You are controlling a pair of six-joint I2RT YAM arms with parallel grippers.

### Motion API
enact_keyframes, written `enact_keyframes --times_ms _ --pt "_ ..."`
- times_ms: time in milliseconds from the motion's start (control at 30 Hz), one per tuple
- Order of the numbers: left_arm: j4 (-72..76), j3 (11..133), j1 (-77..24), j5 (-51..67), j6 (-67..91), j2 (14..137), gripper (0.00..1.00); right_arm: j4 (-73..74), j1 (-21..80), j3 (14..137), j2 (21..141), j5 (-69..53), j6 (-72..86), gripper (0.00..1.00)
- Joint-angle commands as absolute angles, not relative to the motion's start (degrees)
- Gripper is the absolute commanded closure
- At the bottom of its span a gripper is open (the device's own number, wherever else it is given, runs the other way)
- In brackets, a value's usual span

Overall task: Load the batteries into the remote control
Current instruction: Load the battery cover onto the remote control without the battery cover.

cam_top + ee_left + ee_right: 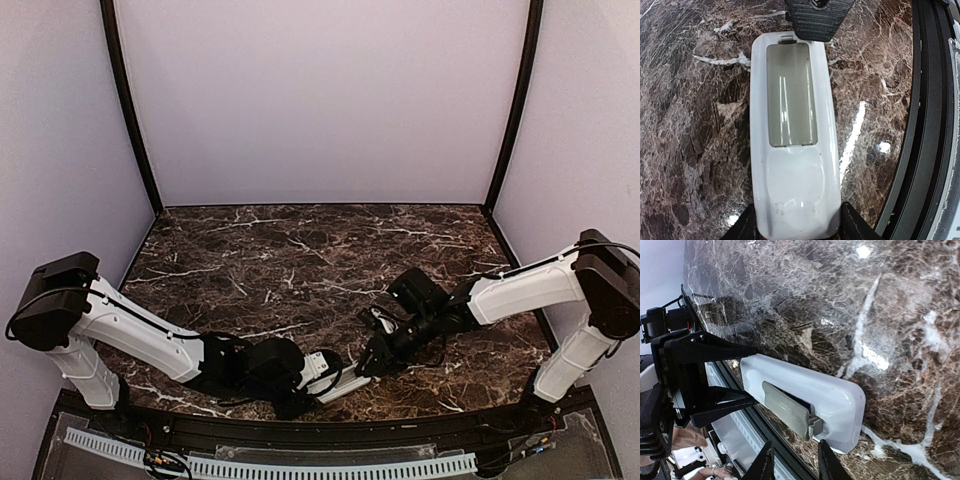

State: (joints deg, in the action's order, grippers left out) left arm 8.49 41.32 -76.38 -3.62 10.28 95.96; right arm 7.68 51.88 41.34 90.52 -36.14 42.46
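My left jaws are closed on the near end of the remote control (790, 190), which lies back-up at the 6 o'clock edge of the marble worktop (300, 250). My right jaws stand partly open at its far end, gripping nothing. The grey battery cover (785, 410) is tilted up there, just off their fingertips (827, 465).

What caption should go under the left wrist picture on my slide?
The left claw grips the white remote control, back facing up, marble table beneath.
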Motion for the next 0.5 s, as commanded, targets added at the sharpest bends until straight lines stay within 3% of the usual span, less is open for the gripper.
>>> enact_keyframes --times_ms 0,167,467 --pt "5.78 40.72 -76.29 -0.79 10.68 98.35 0.58 12.36 52.62 44.23 89.54 -33.04 40.39 0.74" --pt "5.8 40.84 -76.29 -0.72 10.64 98.64 0.58 21.0 52.65 48.18 86.7 -26.94 37.49 0.81" --pt "5.59 41.13 -76.29 -0.84 10.7 99.05 0.58 19.68 53.74 50.52 90.59 -24.23 36.85 0.86"
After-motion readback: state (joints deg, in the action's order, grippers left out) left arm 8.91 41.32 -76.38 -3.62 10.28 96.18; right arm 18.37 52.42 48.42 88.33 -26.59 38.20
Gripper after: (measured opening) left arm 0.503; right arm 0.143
